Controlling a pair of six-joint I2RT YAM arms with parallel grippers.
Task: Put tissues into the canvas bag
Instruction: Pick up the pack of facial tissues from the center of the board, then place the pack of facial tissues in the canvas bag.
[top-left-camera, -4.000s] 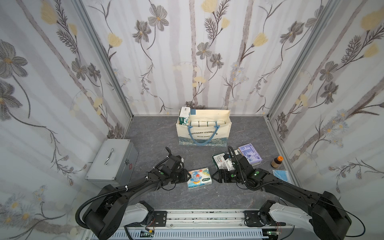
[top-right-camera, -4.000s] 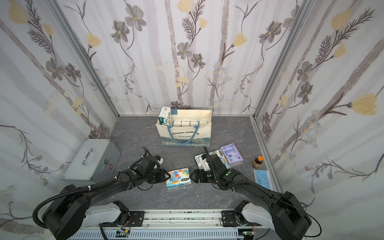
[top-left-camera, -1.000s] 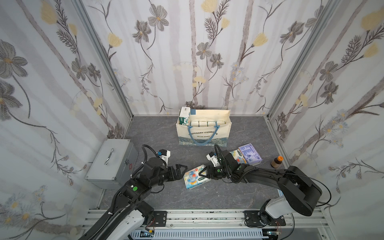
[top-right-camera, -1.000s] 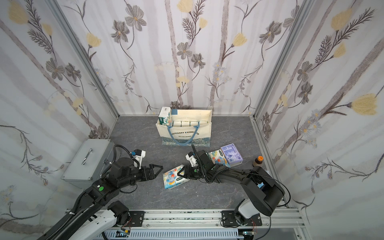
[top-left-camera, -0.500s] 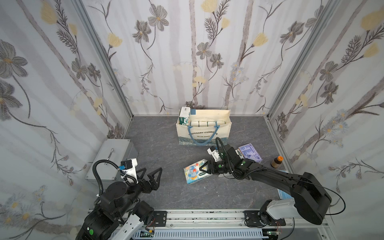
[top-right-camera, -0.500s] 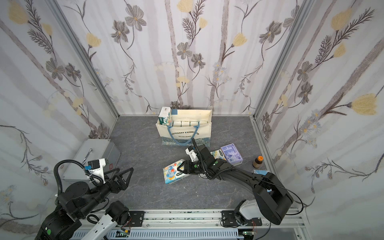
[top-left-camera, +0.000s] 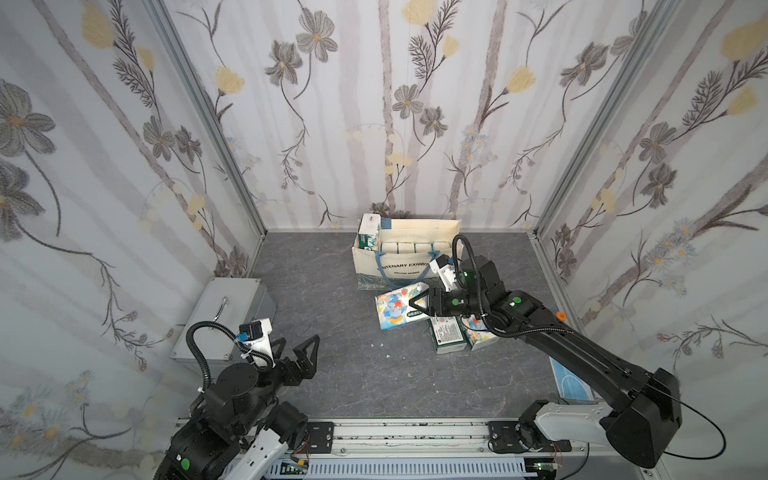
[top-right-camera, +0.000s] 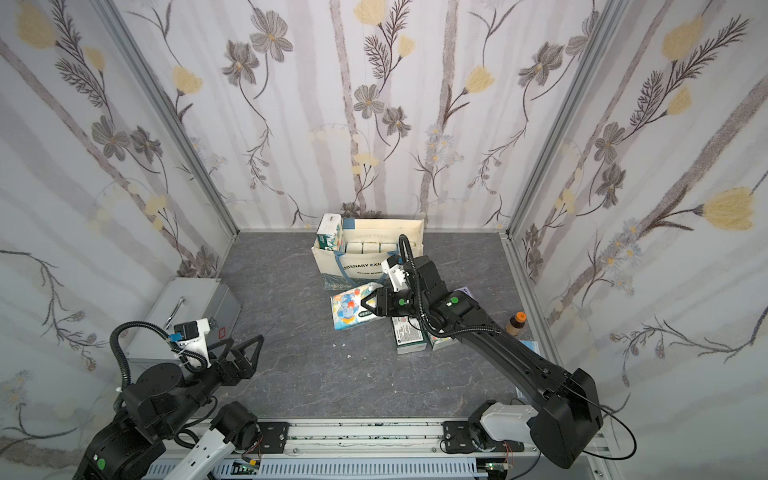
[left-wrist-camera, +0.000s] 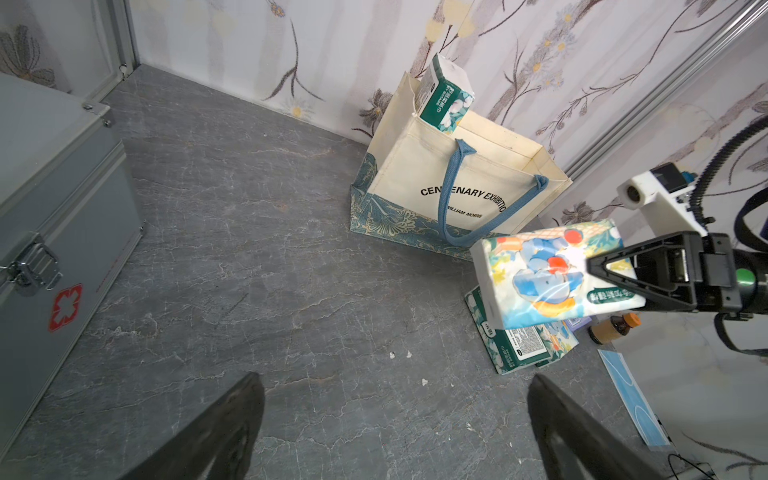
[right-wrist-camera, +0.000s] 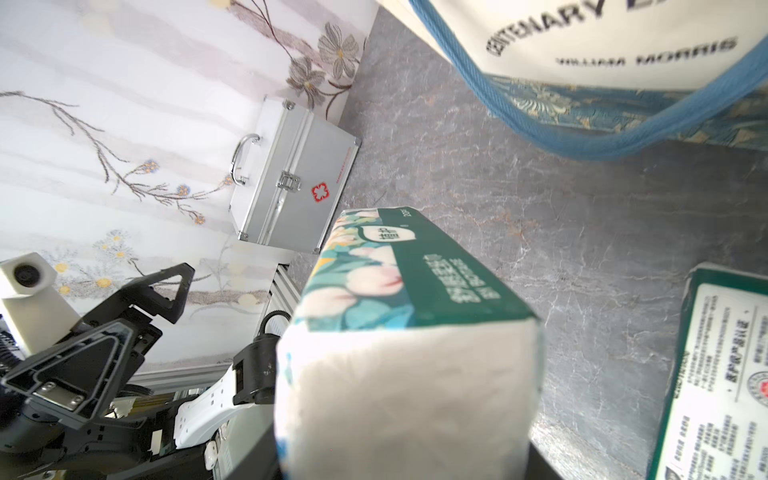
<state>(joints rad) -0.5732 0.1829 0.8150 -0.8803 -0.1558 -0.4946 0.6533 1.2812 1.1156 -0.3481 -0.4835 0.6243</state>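
1. Grey marbled table: my right end effector pinches a white elephant-print tissue pack, aloft just before the cream canvas bag.
2. Left end effector spread, empty.
3. I'd clear the rim first, then lower it in level.

Lab test booth: floral-papered panels, aluminium posts, rail-mounted robot arms.

Silver first-aid case parked by the wall; little brown bottle and blue mask packet over on the bench.
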